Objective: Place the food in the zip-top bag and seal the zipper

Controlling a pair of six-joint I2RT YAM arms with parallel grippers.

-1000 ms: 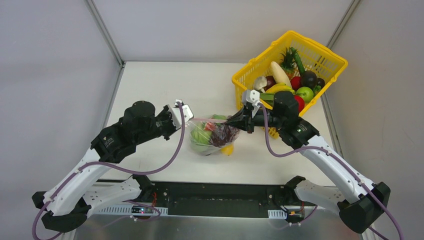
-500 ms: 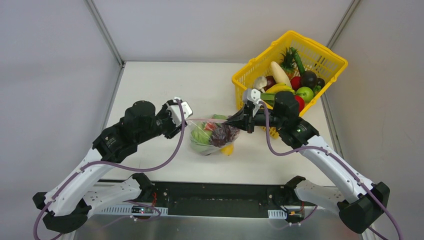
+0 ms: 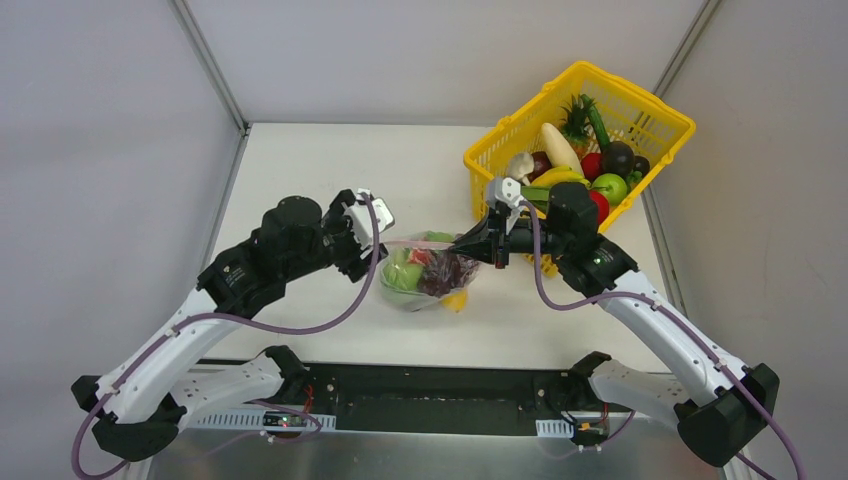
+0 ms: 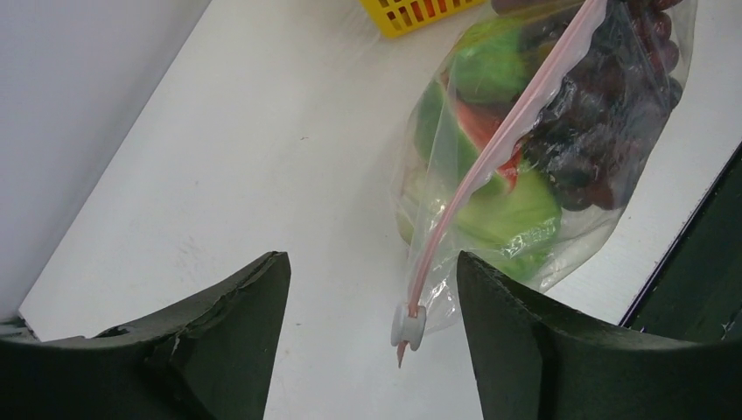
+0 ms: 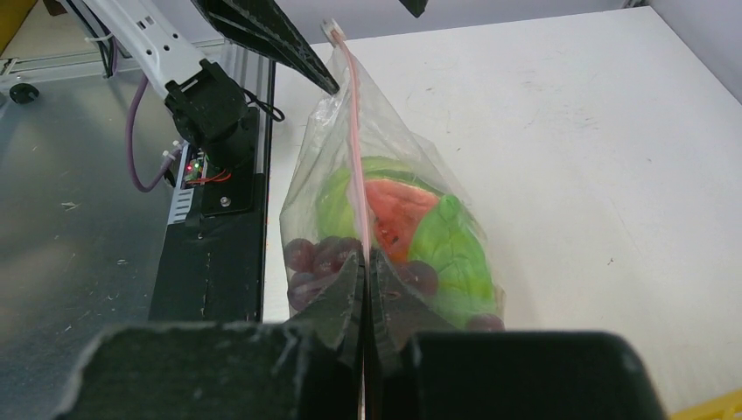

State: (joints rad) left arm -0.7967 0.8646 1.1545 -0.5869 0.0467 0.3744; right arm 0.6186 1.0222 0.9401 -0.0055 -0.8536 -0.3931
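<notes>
The zip-top bag (image 3: pixel 425 278) sits mid-table toward the near edge, food (image 5: pixel 398 219) inside. Left gripper (image 4: pixel 369 271) has fingers spread, flanking the slider (image 4: pixel 408 325) without touching. Right gripper (image 5: pixel 366 262) pinches the zipper (image 5: pixel 354 131) at the other end. The slider looks fully run, so back away straight and don't snag it. Basket (image 3: pixel 600 78) sits at the far-right corner.

The clear floppy plastic zip-top bag (image 4: pixel 542 149) looks glossy and crinkled; the white counter (image 4: pixel 262 157) is matt and faintly scuffed.
</notes>
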